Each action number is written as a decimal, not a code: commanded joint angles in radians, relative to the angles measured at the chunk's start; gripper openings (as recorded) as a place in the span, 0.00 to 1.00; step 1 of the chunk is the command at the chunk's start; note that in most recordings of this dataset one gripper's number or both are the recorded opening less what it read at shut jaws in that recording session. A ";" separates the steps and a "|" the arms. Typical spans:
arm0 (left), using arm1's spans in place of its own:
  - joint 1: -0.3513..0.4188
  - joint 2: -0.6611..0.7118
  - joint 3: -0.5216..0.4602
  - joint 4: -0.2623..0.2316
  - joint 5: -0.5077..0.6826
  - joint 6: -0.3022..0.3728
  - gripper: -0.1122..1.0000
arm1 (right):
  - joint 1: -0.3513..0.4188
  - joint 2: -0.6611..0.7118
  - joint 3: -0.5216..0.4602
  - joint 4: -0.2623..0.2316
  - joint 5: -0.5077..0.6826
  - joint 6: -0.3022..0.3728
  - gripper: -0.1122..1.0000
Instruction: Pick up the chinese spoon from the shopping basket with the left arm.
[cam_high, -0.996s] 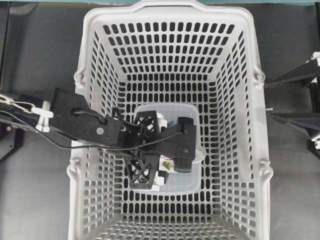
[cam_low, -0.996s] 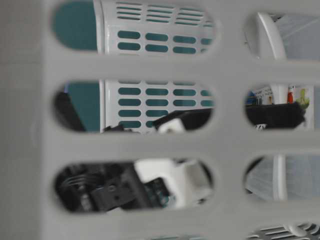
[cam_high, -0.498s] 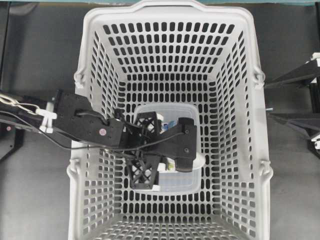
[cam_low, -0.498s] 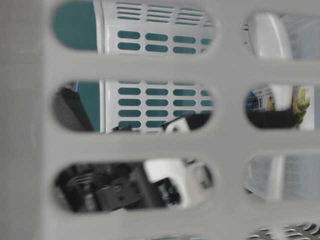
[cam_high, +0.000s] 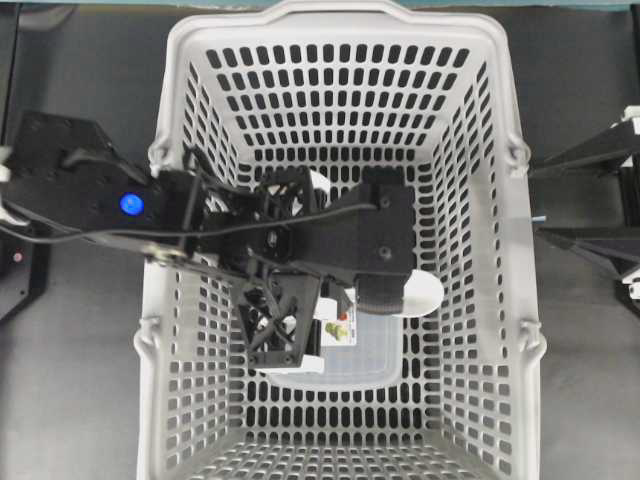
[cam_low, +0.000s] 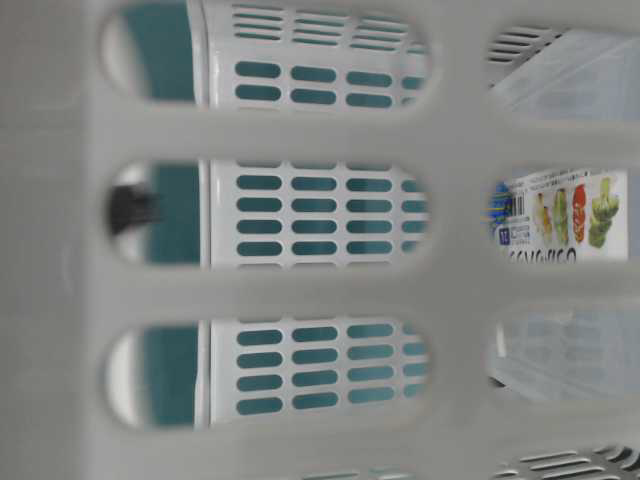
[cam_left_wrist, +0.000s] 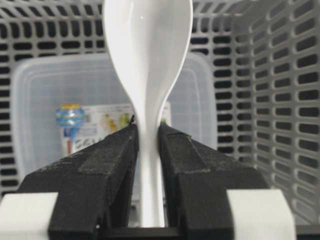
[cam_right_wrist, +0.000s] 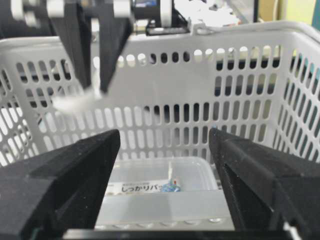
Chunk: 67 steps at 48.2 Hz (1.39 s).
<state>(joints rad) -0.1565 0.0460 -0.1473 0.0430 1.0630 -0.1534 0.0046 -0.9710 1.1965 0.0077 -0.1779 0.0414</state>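
Note:
My left gripper (cam_left_wrist: 147, 132) is shut on the handle of the glossy white chinese spoon (cam_left_wrist: 147, 45), whose bowl points away from the camera. In the overhead view the black left arm (cam_high: 120, 205) reaches from the left into the light-grey shopping basket (cam_high: 500, 120), and the spoon bowl (cam_high: 420, 293) sticks out past the wrist block, held well above the basket floor. The right wrist view shows the left gripper (cam_right_wrist: 95, 75) high up with the blurred spoon (cam_right_wrist: 72, 103). My right gripper (cam_right_wrist: 165, 150) is open and empty, facing the basket.
A clear lidded container (cam_high: 355, 350) with a coloured label lies on the basket floor below the spoon; it also shows in the left wrist view (cam_left_wrist: 45, 100) and the right wrist view (cam_right_wrist: 160, 185). Slotted basket walls (cam_left_wrist: 280, 100) surround the gripper. The right arm (cam_high: 600, 200) stays outside the basket.
My left gripper has risen from the container with the spoon in it. It has left the table-level view and looks larger from overhead. The right arm has not moved.

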 joint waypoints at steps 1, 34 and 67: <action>0.002 -0.031 -0.084 0.002 0.057 0.002 0.22 | -0.002 0.005 -0.008 0.003 -0.011 0.000 0.72; 0.000 -0.003 -0.123 0.002 0.100 0.000 0.22 | 0.002 0.005 -0.008 0.002 -0.014 0.000 0.72; 0.000 0.009 -0.121 0.002 0.101 0.000 0.22 | 0.002 0.005 -0.008 0.003 -0.020 0.000 0.72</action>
<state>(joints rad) -0.1565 0.0721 -0.2470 0.0414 1.1658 -0.1534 0.0046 -0.9725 1.1980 0.0077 -0.1825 0.0414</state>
